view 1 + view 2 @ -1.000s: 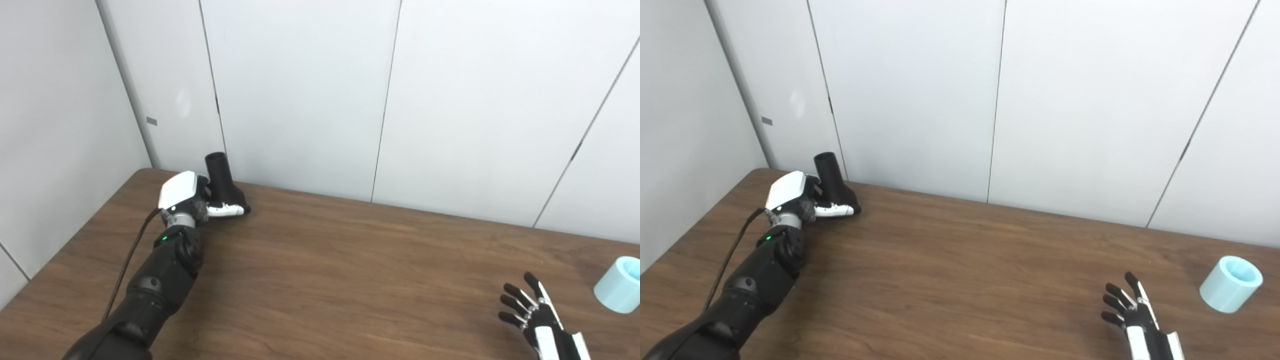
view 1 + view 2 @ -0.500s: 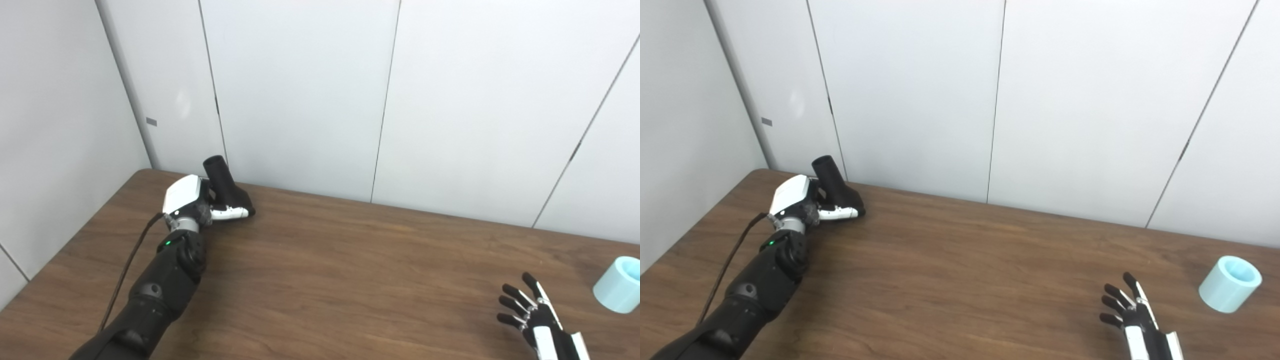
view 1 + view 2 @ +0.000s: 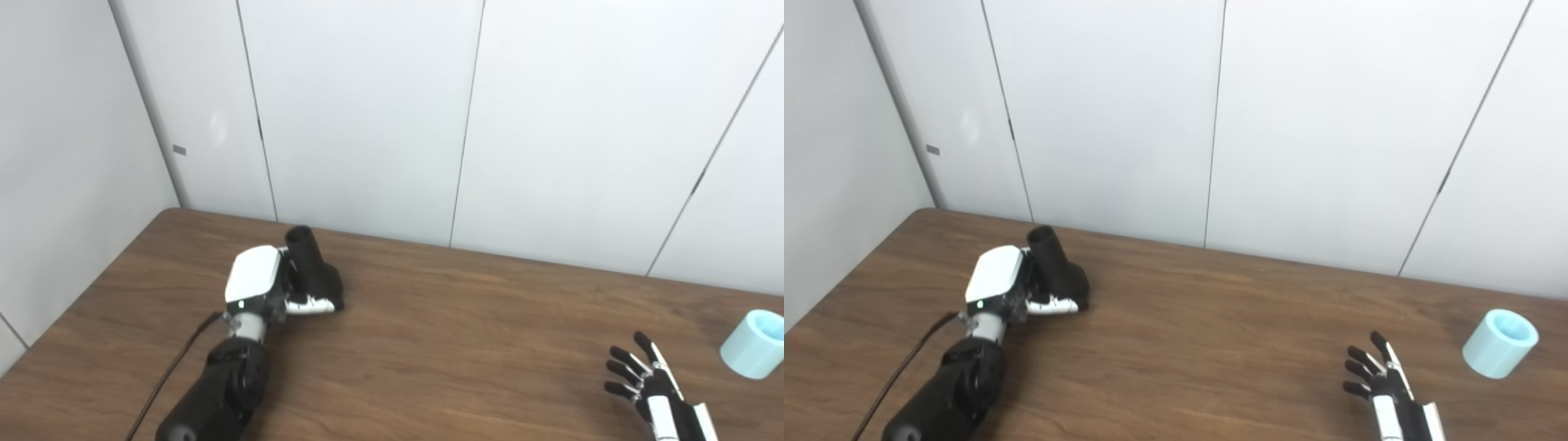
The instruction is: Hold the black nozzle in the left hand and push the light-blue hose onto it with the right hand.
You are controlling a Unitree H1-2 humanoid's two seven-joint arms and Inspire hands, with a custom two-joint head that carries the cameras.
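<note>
My left hand (image 3: 269, 288) is shut on the black nozzle (image 3: 313, 271), with the round open end tilted up and away from me. It hovers low over the left part of the brown table (image 3: 441, 343). The light-blue hose piece (image 3: 1499, 343), a short wide tube, stands on its end near the table's right edge, its opening facing up. My right hand (image 3: 1381, 383) is open with fingers spread near the front edge, a hand's width left of the hose and holding nothing.
White wall panels (image 3: 367, 110) stand close behind the table's far edge and along its left side. A black cable (image 3: 177, 373) runs along my left forearm.
My left hand has carried the nozzle away from the back left corner, toward me and to the right. The right hand and the hose stay put. The view has shifted slightly.
</note>
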